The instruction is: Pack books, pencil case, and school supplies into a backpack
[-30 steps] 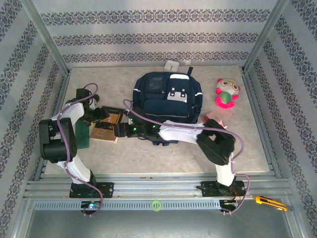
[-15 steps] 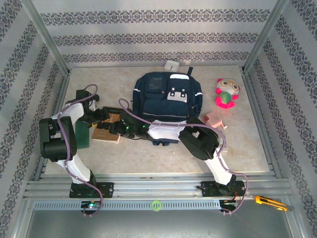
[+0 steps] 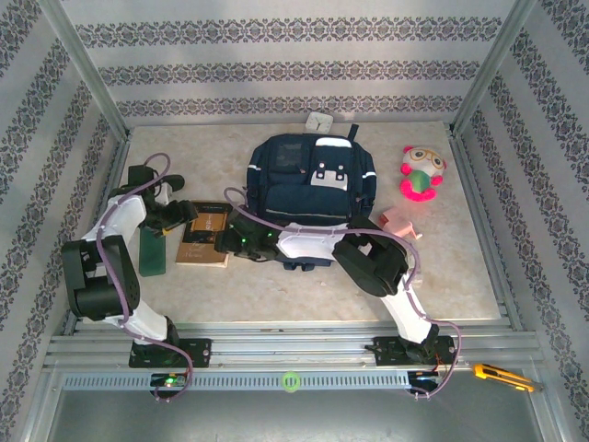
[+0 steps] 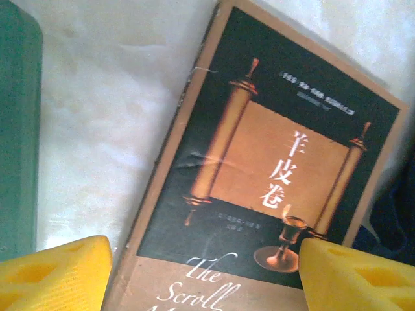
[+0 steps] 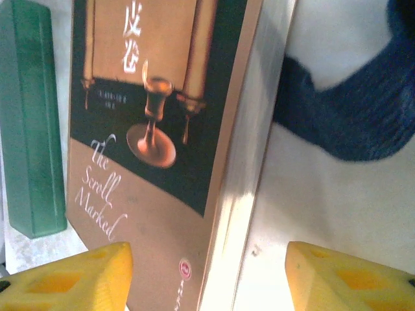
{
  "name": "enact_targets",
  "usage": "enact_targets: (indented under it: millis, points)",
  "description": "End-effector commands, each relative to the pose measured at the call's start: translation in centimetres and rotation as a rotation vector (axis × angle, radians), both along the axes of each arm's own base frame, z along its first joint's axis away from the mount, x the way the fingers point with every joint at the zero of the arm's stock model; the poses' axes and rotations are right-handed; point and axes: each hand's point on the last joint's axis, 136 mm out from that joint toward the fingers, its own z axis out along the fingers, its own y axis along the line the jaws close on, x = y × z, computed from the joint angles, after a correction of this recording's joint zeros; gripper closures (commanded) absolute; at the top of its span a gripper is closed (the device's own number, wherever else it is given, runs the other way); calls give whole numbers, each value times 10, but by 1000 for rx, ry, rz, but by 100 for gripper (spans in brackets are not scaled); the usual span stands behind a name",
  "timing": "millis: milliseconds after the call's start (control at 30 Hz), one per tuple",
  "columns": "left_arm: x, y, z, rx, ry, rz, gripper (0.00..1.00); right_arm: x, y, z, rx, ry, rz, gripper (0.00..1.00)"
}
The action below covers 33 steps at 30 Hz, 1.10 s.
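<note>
Between the pads of the left pincer [image 4: 204, 269] the brown book [image 4: 272, 162] is cut off low; the green pencil case is cropped further left.

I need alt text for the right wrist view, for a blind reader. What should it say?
A brown book with a scroll on its cover lies on the table under the open right gripper. A green pencil case sits left of it; the navy backpack shows at upper right.

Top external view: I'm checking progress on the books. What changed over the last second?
The left gripper drew back to the left off the brown book, uncovering it and the green pencil case. The right arm's elbow swung left, uncovering the pink object; the right gripper stayed at the brown book's right edge. Both jaws open; nothing taken or released. The backpack and the green pencil case stayed put; the brown book shifted slightly right.
</note>
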Motion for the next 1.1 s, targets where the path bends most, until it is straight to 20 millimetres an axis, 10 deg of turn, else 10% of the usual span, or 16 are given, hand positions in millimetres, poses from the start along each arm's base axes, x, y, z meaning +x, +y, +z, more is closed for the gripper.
enact_targets:
  millis: [0,500,1067]
  points:
    - [-16,-1,-23,-33,60,2,31,0,3,10,11,8,0,39]
    - [-28,-11,-65,-103,191,-42,36,7,15,-20,-31,95,-12,58]
    - [-39,-52,7,-306,18,-78,38,12,10,-34,-6,140,-26,79]
